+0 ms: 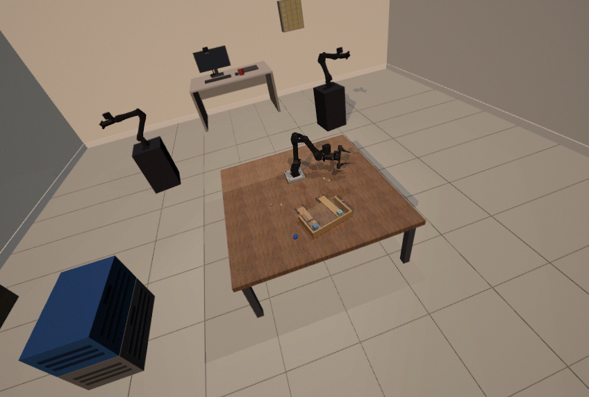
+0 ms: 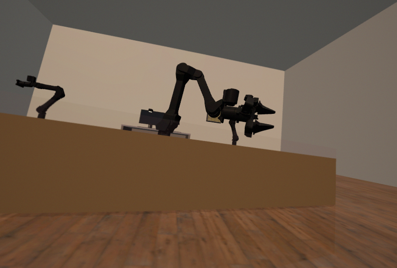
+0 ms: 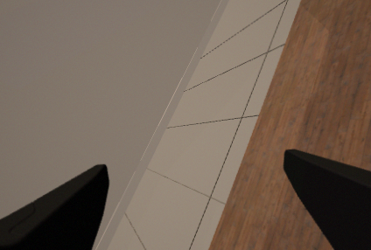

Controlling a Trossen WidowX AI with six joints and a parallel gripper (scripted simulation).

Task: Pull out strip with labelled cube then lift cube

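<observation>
A low wooden tray (image 1: 333,224) stands on the table, its wall filling the lower part of the exterior view (image 2: 160,175). Inside, a left strip (image 1: 304,213) has a blue cube (image 1: 314,226) at its front end, and a right strip (image 1: 327,204) has a pale teal cube (image 1: 339,212) at its front end. The labels and any break in a strip are too small to tell. My gripper (image 1: 349,157) (image 2: 274,119) (image 3: 198,166) is open and empty. It is held sideways above the table's back right part, away from the tray.
The wooden table (image 1: 256,250) bears a small blue object (image 1: 294,237) left of the tray and small pale bits (image 1: 326,179) behind it. A small pink thing (image 1: 342,200) is by the tray's right wall. My arm's base (image 1: 294,175) stands behind the tray.
</observation>
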